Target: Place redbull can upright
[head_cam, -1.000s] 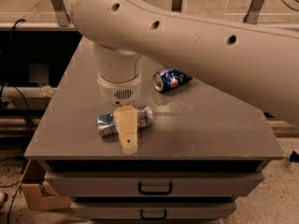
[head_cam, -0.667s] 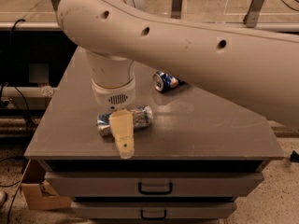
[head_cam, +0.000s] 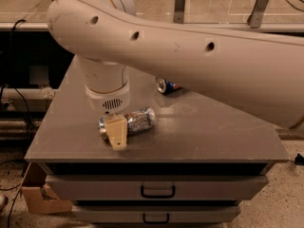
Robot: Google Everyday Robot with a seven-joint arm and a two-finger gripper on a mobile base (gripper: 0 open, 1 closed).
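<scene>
The redbull can [head_cam: 134, 121] lies on its side near the front left part of the table [head_cam: 218, 137], its long axis running left to right, the crinkled silver body catching the light. It is not upright, so the main work of the task looks undone.

The tool [head_cam: 117, 130] is down right at the can's left end, its pale tip standing in front of the can and covering part of its left half from view. Whether it is spread around the can or already pinching it, I cannot tell. Above it, the white wrist and the thick arm [head_cam: 199, 51] stretch across to the right.

A dark-blue can [head_cam: 166, 85] lies further back, to the right and well apart; it should not interfere.

The risks, as I judge them:
- The can is round and lying down, so a push from one side could roll it toward the near edge.
- The dented, thin wall may give under pressure and let the can slip or twist while it is being tipped up.
- A hold at one end puts most of the weight out to the side, so the can could sag in the grip and be set down tilted, then topple.
</scene>
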